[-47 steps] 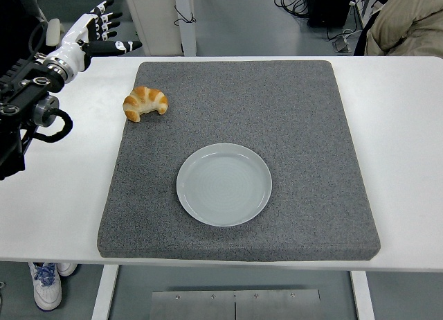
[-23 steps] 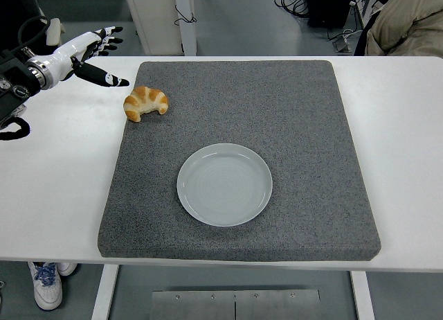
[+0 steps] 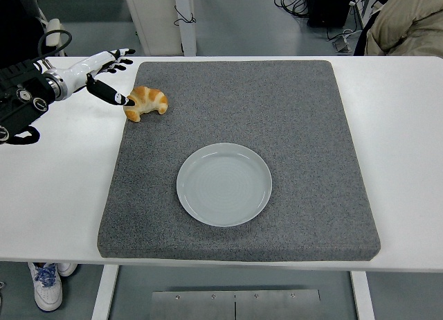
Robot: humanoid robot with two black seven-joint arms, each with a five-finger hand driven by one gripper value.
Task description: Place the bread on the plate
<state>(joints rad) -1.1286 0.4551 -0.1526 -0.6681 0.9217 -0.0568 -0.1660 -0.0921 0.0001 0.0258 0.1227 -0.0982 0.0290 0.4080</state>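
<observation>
A golden croissant (image 3: 147, 102) lies on the far left corner of a grey mat (image 3: 291, 126). An empty pale plate (image 3: 224, 184) sits on the mat nearer the front, about the middle. My left hand (image 3: 111, 74) reaches in from the left edge, fingers spread open. Its thumb tip is at the croissant's left end; the other fingers point past the croissant's far side. It holds nothing. The right arm is out of view.
The white table (image 3: 55, 188) extends around the mat. A person in a beige garment (image 3: 408, 22) sits at the top right beyond the table. Cables lie on the floor behind.
My left hand has moved down and to the right, from above the table's far left edge to the croissant. The croissant and plate have not moved.
</observation>
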